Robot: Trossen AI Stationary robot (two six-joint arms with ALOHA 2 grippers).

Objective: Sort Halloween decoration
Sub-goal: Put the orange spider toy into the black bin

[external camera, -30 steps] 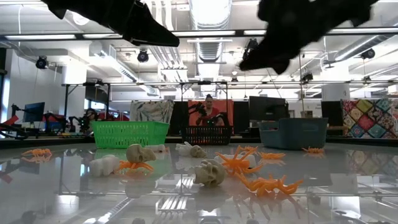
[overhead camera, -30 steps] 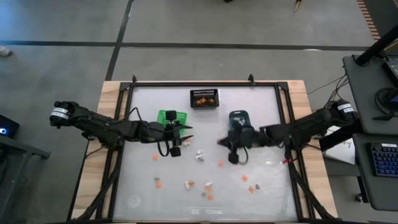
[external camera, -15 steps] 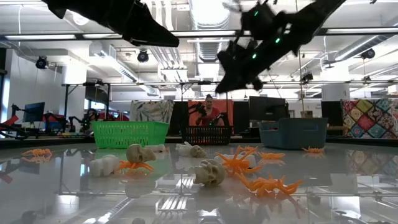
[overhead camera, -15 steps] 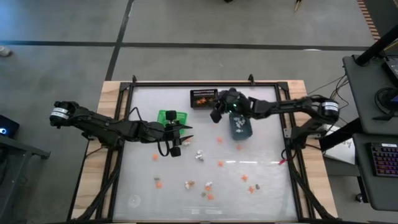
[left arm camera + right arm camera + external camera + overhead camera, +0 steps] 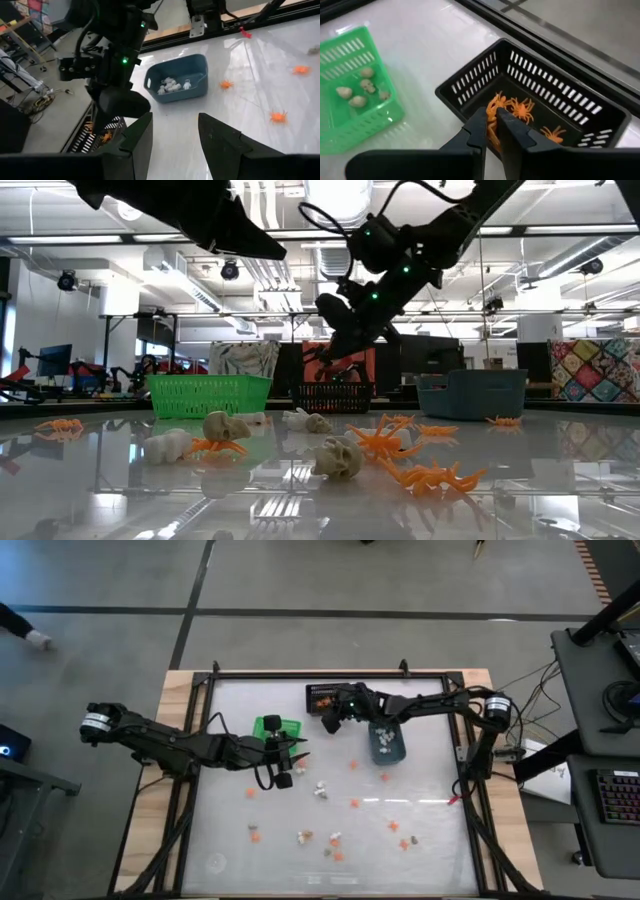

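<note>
left jaws open, right jaws gripping orange spider above glossy white table.

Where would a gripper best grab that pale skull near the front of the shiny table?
Probably from straight above, fingers closing across the rounded cranium of the pale skull. It sits upright and apart from the orange spiders beside it, and the dome is its widest, smoothest part; the jaw end looks narrower and likelier to slip.

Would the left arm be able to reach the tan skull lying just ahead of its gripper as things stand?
Probably yes. The left gripper hangs open above the table beside the green bin, and the skull lies on bare tabletop nearby with nothing over it. The right gripper is away over the black mesh bin.
</note>
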